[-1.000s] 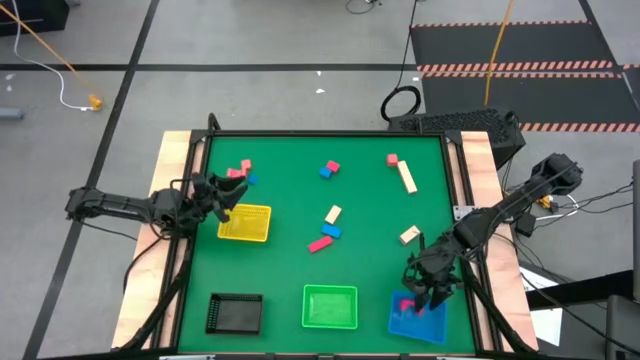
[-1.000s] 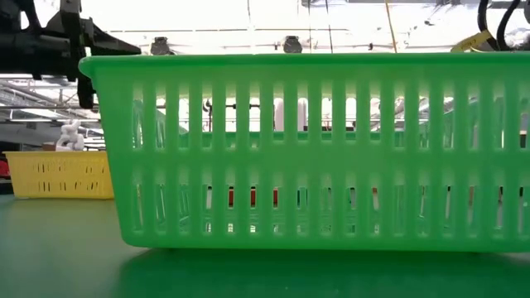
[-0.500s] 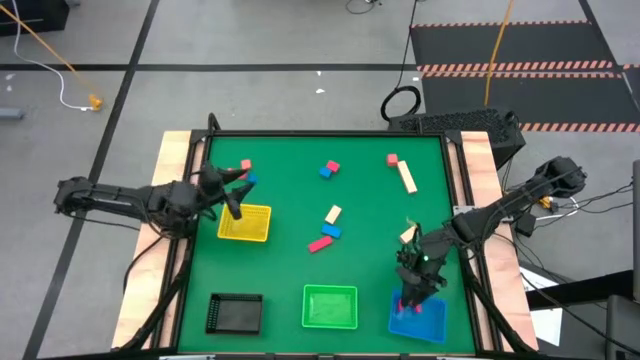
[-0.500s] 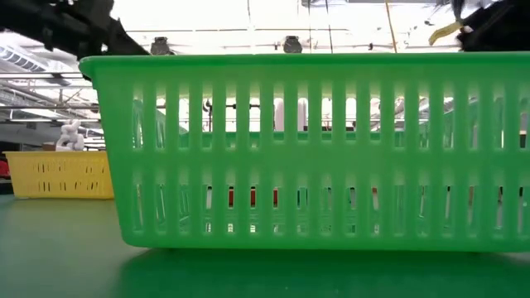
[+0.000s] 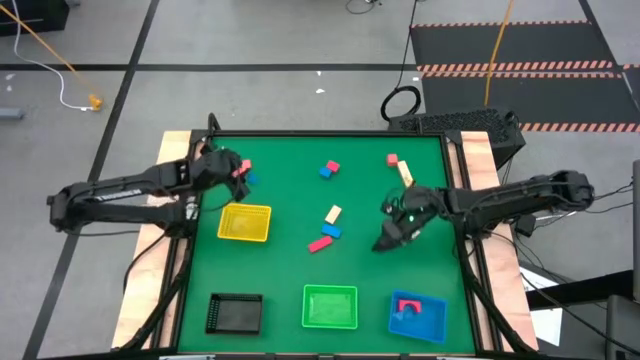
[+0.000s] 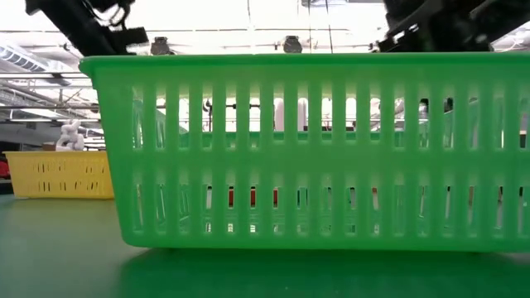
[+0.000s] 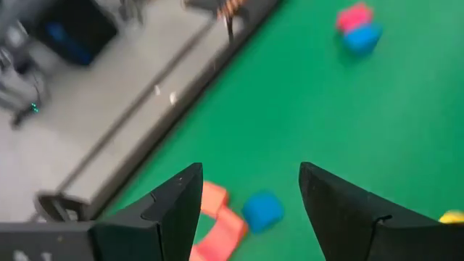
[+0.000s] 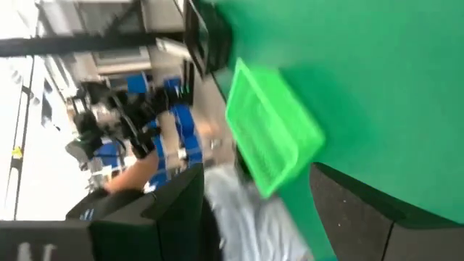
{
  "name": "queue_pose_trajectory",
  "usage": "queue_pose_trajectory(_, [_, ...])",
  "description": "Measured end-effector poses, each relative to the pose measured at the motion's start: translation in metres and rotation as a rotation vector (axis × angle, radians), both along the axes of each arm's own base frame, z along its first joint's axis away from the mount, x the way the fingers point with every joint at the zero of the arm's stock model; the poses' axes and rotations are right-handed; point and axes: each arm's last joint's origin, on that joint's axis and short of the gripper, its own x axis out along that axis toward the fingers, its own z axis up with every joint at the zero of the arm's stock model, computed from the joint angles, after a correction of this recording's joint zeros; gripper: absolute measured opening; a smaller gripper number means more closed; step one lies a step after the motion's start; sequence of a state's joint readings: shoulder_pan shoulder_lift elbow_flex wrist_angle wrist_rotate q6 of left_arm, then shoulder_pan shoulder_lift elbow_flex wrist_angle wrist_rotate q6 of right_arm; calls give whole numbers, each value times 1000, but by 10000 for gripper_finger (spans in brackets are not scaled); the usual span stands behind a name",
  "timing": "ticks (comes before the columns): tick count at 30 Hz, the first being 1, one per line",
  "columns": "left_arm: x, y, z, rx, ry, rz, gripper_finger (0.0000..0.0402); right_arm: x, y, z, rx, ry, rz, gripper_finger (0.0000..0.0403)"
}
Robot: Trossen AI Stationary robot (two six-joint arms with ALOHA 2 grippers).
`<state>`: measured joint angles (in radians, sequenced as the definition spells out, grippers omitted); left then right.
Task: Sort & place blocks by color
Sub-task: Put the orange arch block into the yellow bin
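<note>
Small blocks lie scattered on the green table: a pink pair and a blue block (image 5: 248,176) at the far left, a red and blue pair (image 5: 328,170), a red block (image 5: 392,159), a cream bar (image 5: 406,177), a cream block (image 5: 333,213), and a pink and blue pair (image 5: 322,239). One pink block (image 5: 408,305) lies in the blue tray (image 5: 430,322). My left gripper (image 5: 235,165) hovers part open high above the far-left pink blocks (image 7: 217,217) and blue block (image 7: 262,210). My right gripper (image 5: 383,243) hangs part open over bare table right of centre, with nothing between its fingers.
The yellow tray (image 5: 245,223) stands at the left. The black tray (image 5: 235,312) and the green tray (image 5: 330,307) stand along the near edge with the blue one. In the low view the green tray (image 6: 306,149) fills the picture.
My left gripper has left the yellow tray, gone down and toward the far edge, and turned over the far-left pink and blue blocks. My right gripper has swung away from the blue tray toward the table's middle; the pink block stays in that tray.
</note>
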<state>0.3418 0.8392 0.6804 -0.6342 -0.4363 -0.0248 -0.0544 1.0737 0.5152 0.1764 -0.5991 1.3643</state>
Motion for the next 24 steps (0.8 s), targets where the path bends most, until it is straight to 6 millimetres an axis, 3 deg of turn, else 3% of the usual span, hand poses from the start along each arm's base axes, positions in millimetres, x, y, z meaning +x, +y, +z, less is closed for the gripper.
queue_pose_trajectory(10, [-8, 43, -42, -240, 264, 111, 232, -4, -48, 0, -241, -126, -119, 240])
queue_pose_trajectory(24, [-10, 82, -77, -410, 361, 122, 232, -11, -71, 0, -383, -176, -164, 240])
